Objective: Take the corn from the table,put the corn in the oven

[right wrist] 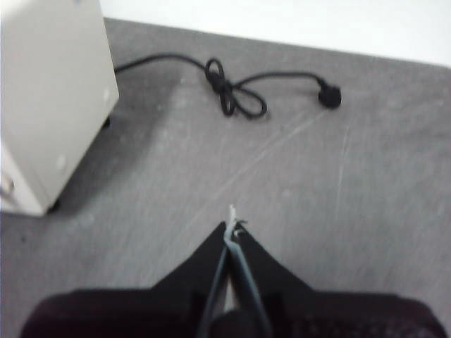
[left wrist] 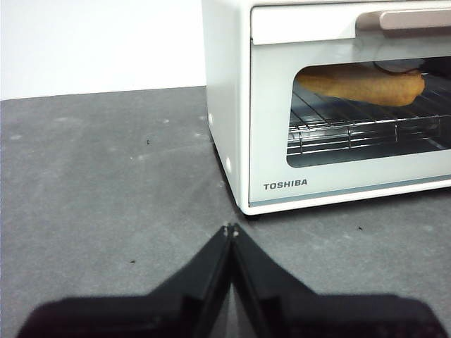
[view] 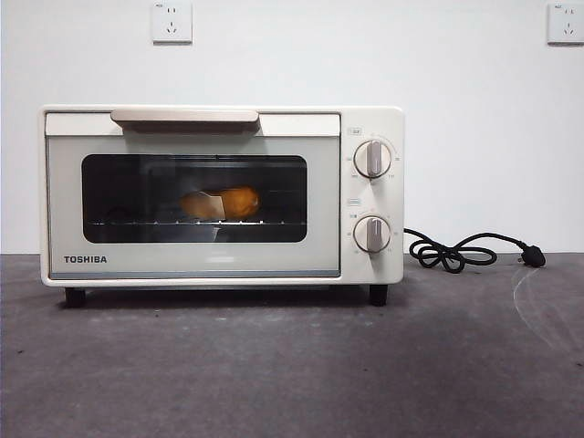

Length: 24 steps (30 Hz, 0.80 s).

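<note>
- Yellow-orange and glossy, the corn [view: 222, 203] lies on its side on the wire rack inside the oven [view: 219, 265], seen through the dark glass of the closed door.
- Cream-white, the oven stands on the dark grey counter [view: 292, 374] on black feet; "TOSHIBA" is printed at the door's lower corner, and small marks ring its two knobs, too small to read.
- Left gripper [left wrist: 230, 231] hovers over the counter near the oven's front corner, jaws pressed together, holding nothing.
- Right gripper [right wrist: 232, 229] is likewise closed and empty, near the knotted black cord [right wrist: 232, 91].
</note>
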{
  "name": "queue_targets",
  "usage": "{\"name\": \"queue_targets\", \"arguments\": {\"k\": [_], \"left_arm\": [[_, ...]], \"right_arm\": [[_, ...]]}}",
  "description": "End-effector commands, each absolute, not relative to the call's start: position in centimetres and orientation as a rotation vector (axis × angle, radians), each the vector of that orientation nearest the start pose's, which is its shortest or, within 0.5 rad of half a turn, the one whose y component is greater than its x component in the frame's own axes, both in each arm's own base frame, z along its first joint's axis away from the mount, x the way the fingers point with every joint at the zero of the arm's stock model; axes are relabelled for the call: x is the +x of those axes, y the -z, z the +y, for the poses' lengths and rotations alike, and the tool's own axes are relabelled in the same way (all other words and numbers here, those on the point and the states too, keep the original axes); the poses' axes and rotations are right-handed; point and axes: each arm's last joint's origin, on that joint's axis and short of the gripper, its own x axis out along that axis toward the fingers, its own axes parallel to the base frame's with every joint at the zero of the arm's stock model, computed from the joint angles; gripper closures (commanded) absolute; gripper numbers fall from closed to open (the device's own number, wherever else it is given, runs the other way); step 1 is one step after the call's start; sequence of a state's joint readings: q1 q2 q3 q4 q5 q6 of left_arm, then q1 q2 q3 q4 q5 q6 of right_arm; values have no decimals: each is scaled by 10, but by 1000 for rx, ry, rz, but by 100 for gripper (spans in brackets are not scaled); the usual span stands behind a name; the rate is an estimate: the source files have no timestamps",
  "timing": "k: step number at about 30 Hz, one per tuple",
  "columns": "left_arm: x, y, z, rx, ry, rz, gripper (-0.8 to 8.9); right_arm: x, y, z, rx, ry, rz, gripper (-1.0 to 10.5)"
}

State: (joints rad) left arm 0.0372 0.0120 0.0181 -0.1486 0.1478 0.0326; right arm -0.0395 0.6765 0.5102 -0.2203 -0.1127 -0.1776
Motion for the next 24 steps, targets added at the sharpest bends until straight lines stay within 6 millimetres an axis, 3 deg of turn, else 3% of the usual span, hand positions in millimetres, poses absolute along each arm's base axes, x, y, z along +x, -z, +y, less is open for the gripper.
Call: {"name": "queue_targets", "arguments": {"k": [1,5,9,24], "left_arm": [[97,-152,0,9,109,145,817],[97,-152,0,9,109,145,817],[97,-152,0,9,109,145,817],[97,-152,0,9,109,145,817]], "right_arm": [[142,-210,-3,-102,-91,363,946],[125,-169,-2,-85,-64,297,946],[113,-147,-2,-56,-42,238,946],[95,-150,-4,-62,54,187,946]]}}
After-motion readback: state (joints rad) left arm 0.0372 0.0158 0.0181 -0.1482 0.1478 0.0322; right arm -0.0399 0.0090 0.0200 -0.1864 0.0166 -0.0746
